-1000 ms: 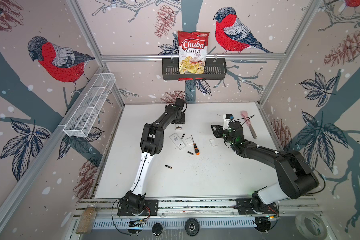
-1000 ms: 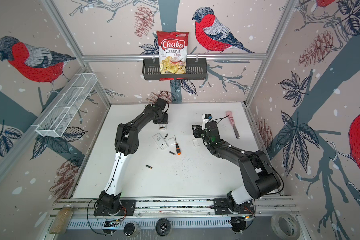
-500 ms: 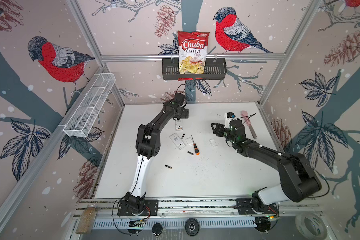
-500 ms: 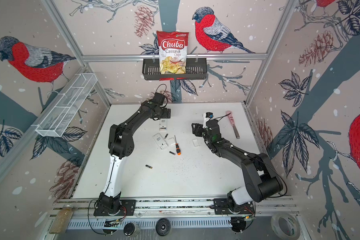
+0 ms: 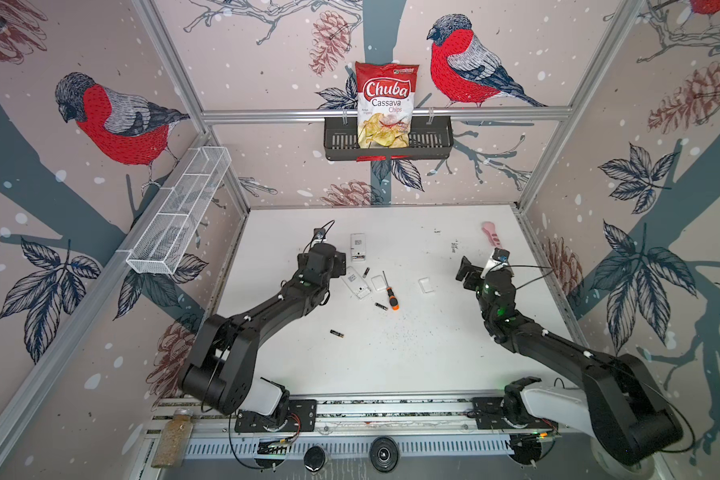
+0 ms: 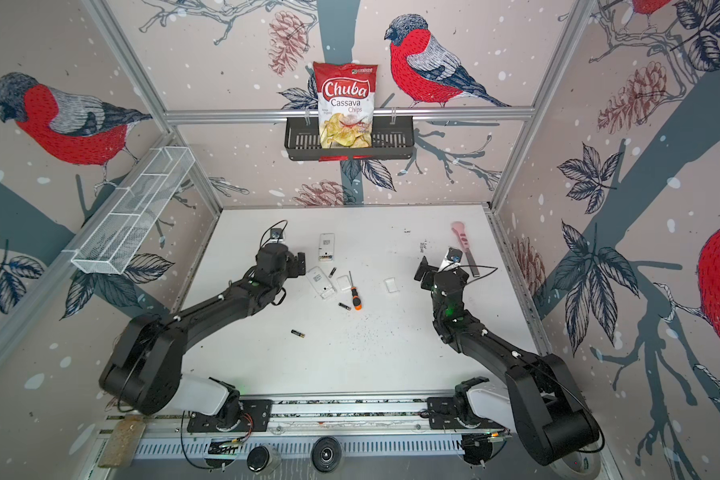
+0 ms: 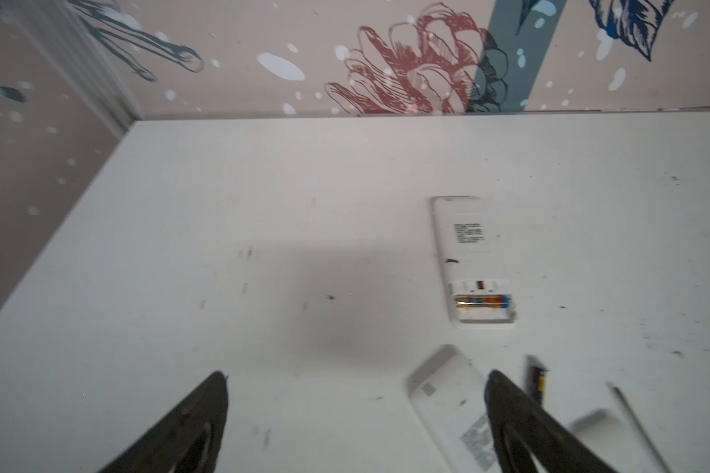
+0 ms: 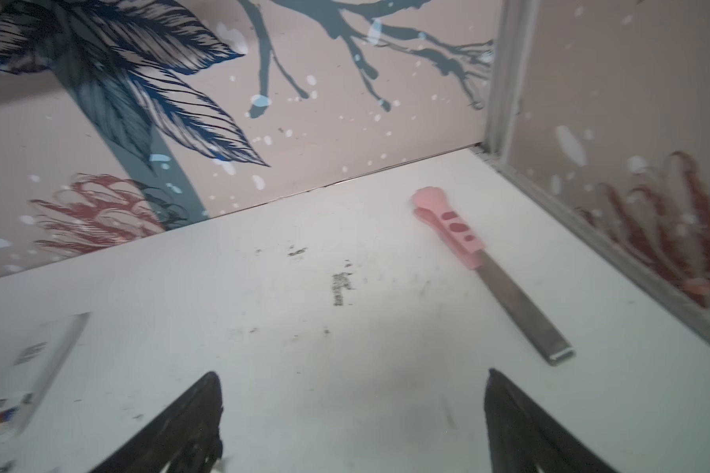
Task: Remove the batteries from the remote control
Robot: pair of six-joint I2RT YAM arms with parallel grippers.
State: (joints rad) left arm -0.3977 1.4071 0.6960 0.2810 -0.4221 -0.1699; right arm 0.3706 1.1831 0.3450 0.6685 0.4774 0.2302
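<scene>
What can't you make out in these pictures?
- Left wrist view: far remote label, blurred; unclear if a second cell lies beside the loaded cell.
- Left wrist view: near remote, cut by the bottom edge and a gripper finger.
- Both top views: loose batteries, print too small.

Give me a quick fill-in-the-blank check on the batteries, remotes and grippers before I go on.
1. Loose batteries lying on the table number ___.
2. The far remote has ___ battery in its open bay.
3. The left gripper and right gripper are both ___, holding nothing.
Missing words: three; one; open.
</scene>
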